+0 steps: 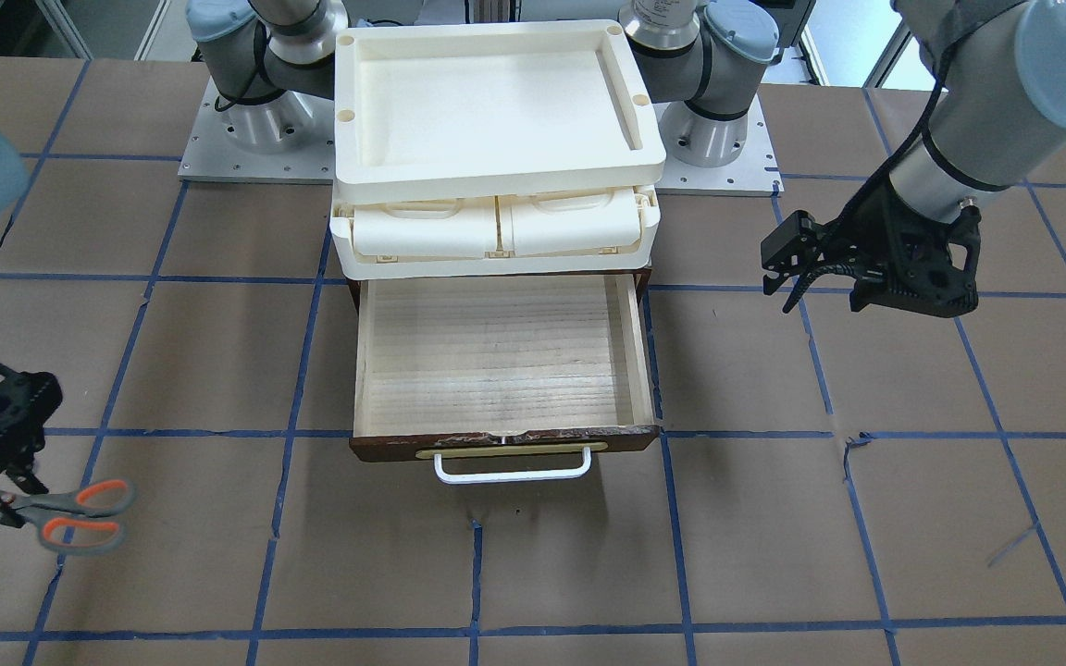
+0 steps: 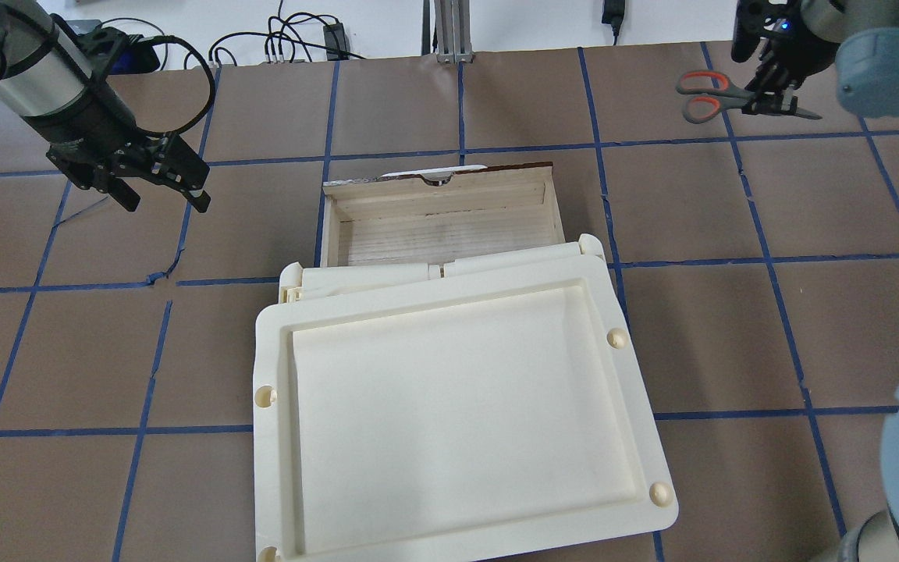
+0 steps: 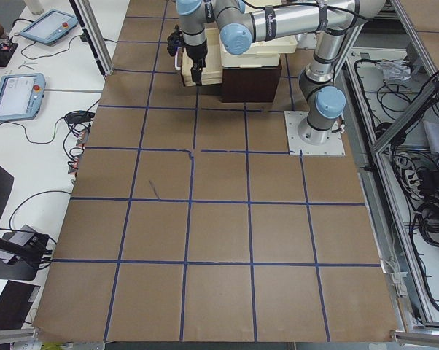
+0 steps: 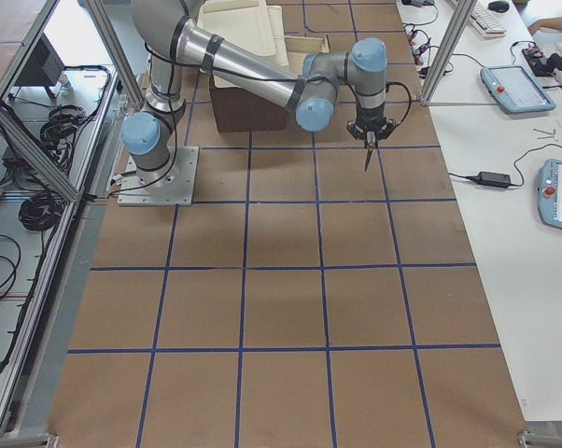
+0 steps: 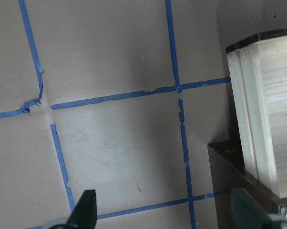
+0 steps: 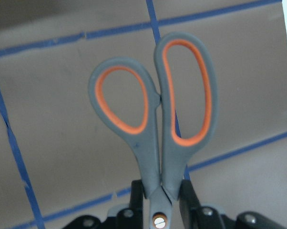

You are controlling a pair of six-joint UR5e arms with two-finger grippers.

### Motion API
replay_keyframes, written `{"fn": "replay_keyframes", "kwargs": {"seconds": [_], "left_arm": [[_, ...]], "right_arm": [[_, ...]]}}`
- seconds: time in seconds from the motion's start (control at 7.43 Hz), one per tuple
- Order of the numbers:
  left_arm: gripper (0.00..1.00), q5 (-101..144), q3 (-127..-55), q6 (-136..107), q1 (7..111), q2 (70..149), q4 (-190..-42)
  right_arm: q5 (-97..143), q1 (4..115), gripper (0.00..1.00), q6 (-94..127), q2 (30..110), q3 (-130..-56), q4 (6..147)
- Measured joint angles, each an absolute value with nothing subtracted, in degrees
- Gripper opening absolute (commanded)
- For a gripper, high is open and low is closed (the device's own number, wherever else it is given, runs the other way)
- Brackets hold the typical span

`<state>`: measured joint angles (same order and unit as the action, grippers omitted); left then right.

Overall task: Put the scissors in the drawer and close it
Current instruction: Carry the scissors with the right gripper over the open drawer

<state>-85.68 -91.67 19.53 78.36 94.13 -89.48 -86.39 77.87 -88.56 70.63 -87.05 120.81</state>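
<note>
The scissors [image 1: 80, 514], grey handles lined orange, are gripped near the pivot by my right gripper [image 1: 4, 504] and held well above the table, handles pointing away from the wrist. The right wrist view shows the fingers [image 6: 137, 191] shut on the scissors [image 6: 158, 119]. They are at the table's far right corner in the overhead view [image 2: 703, 94], well away from the drawer. The drawer [image 1: 505, 444] is pulled fully open and holds nothing; its pale wood floor shows. My left gripper [image 1: 776, 285] is open and holds nothing, hovering beside the drawer on its left side [image 2: 165, 204].
A cream plastic tray unit [image 1: 496, 111] sits on top of the dark cabinet above the drawer. The white loop handle [image 1: 510, 467] sticks out at the drawer front. Brown table with a blue tape grid [image 1: 820, 518] lies around it.
</note>
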Motion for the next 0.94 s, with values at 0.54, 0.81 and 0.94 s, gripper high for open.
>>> {"fn": "replay_keyframes", "kwargs": {"seconds": [0.54,0.81,0.94], "left_arm": [[1.0,-85.6,-91.7,19.5,78.4,94.1,-89.5],[1.0,-85.8,-91.6,19.8,78.2,93.8,-89.6],[1.0,-85.8,-91.4,19.9,78.0,93.7,-89.7]], "right_arm": [[-85.8,97.7,0.0,-70.3,74.0,-85.9,118.3],[-86.4,105.8,0.0,-65.3,73.7,-85.9,118.4],[-86.5,108.3,0.0,-64.1,73.3,-86.3,118.2]]}}
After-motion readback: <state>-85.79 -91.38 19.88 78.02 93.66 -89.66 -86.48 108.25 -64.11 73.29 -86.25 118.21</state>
